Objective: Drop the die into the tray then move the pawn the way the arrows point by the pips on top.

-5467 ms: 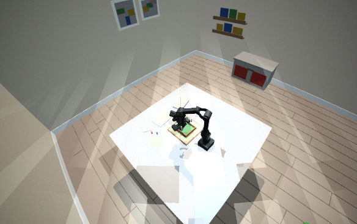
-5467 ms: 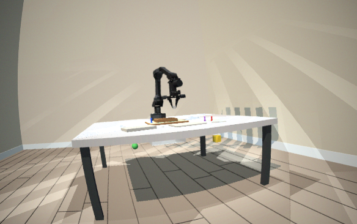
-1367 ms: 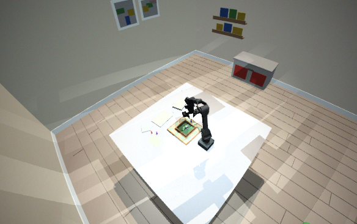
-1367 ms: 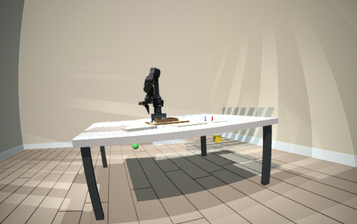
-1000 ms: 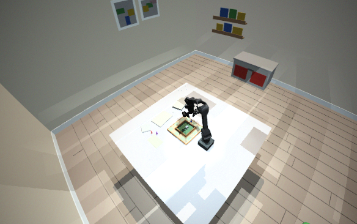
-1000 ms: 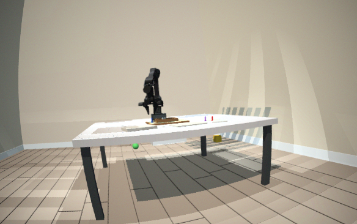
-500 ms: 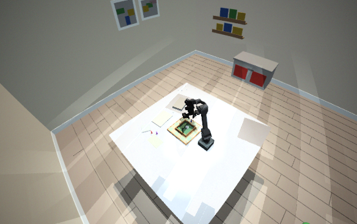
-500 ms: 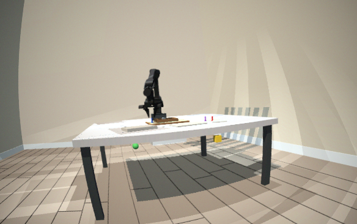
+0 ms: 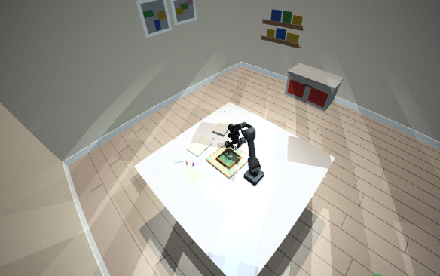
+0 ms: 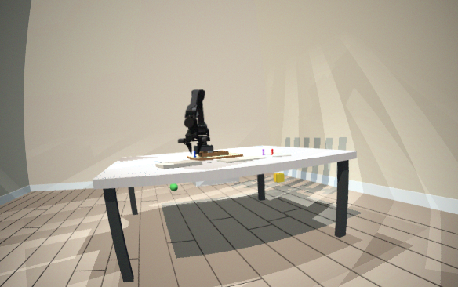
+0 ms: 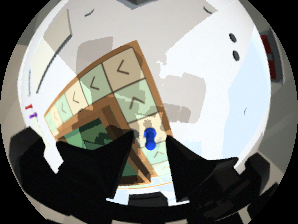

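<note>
The board (image 9: pixel 230 175) (image 10: pixel 235 156) (image 11: pixel 131 67) lies on the table, its ring of arrow squares around the brown-rimmed dice tray (image 9: pixel 222 163) (image 11: pixel 115 121). The blue pawn (image 9: pixel 236 148) (image 10: pixel 194 154) (image 11: pixel 150 139) stands upright on a pale square of the ring, beside the tray wall. My gripper (image 9: pixel 234 147) (image 10: pixel 195 153) (image 11: pixel 149 136) is partly open and low over it, with one finger on each side in the wrist view and visible gaps between. The die is not clear in any view: the fingers hide part of the tray in the wrist view, and its top pips cannot be read.
A red pawn (image 9: pixel 187 163) (image 10: pixel 272 151) (image 11: pixel 28 107) and a purple pawn (image 9: pixel 193 164) (image 10: pixel 263 152) (image 11: pixel 33 115) stand away from the board. A flat pale panel (image 9: pixel 200 147) and a thicker slab (image 9: pixel 221 130) (image 10: pixel 178 164) lie near the board.
</note>
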